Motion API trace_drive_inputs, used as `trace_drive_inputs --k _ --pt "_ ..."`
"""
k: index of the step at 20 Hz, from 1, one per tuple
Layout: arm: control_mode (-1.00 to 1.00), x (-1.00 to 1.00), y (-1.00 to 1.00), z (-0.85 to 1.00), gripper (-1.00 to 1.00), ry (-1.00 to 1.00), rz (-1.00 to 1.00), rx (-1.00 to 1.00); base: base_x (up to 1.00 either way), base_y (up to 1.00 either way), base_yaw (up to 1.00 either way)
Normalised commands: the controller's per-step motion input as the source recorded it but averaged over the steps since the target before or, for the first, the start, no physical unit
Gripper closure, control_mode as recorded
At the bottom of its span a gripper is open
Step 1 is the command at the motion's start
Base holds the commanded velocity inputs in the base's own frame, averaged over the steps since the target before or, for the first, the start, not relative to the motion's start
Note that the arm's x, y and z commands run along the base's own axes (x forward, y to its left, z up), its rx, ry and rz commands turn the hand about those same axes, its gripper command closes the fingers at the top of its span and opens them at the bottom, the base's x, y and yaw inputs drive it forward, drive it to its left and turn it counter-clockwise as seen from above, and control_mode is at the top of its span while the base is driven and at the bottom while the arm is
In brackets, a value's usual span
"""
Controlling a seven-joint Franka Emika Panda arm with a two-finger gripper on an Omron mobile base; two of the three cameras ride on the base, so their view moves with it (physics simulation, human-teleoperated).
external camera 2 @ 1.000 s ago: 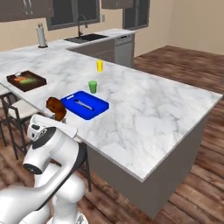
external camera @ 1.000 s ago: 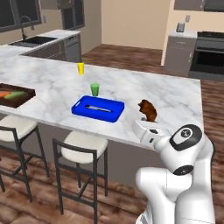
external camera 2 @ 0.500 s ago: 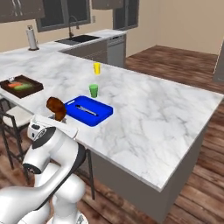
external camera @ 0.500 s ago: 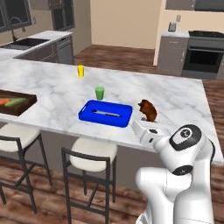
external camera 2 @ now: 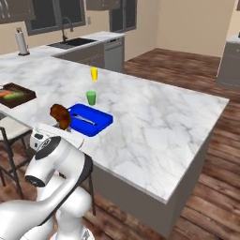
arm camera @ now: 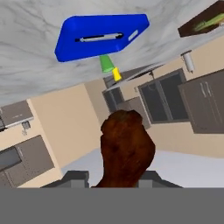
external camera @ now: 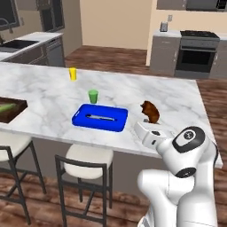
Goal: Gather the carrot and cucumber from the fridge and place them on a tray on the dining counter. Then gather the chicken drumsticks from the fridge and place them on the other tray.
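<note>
My gripper [external camera: 148, 121] [external camera 2: 59, 125] [arm camera: 114, 177] is shut on a brown chicken drumstick [external camera: 150, 111] [external camera 2: 60, 116] [arm camera: 127, 148], held up over the near edge of the marble dining counter [external camera: 177, 95]. A blue tray [external camera: 80, 122] [external camera 2: 102, 125] [arm camera: 70, 26] with a thin grey utensil in it lies just left of the drumstick in the left base view. Far left on the counter sits a dark wooden tray [external camera: 15, 113] [external camera 2: 21, 99] [arm camera: 192, 28] holding the green cucumber [external camera: 5, 107] [external camera 2: 17, 95] [arm camera: 210, 21] and the orange carrot [external camera 2: 6, 93].
A green cup [external camera: 93, 96] [external camera 2: 91, 97] stands behind the blue tray and a yellow cup [external camera: 72, 73] [external camera 2: 94, 73] farther back. Two stools [external camera: 86, 162] stand under the counter's near edge. A stove [external camera: 195, 53] is at the back right, a sink [external camera 2: 70, 43] at the back left.
The whole picture has shifted because the base is driving; the counter and trays sit lower and nearer in view. The gripper has kept its hold on the drumstick.
</note>
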Motion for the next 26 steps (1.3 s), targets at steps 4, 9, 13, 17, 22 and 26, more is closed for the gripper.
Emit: trace_drive_inputs --k 4,9,13,17,22,26 --pt "1.00 0.00 0.00 0.00 1.00 0.00 0.00 0.00 0.47 0.03 -0.12" --pt "1.00 0.00 0.00 0.00 1.00 0.00 0.00 0.00 0.47 0.15 -0.11" --pt "1.00 0.00 0.00 0.00 1.00 0.00 0.00 0.00 0.41 0.39 -0.10" --pt "1.00 0.00 0.00 0.00 1.00 0.00 0.00 0.00 0.42 0.41 -0.10" --pt "1.00 0.00 0.00 0.00 1.00 0.00 0.00 0.00 0.41 0.09 -0.06" --pt "1.00 0.00 0.00 0.00 1.00 0.00 0.00 0.00 0.41 0.00 -0.04"
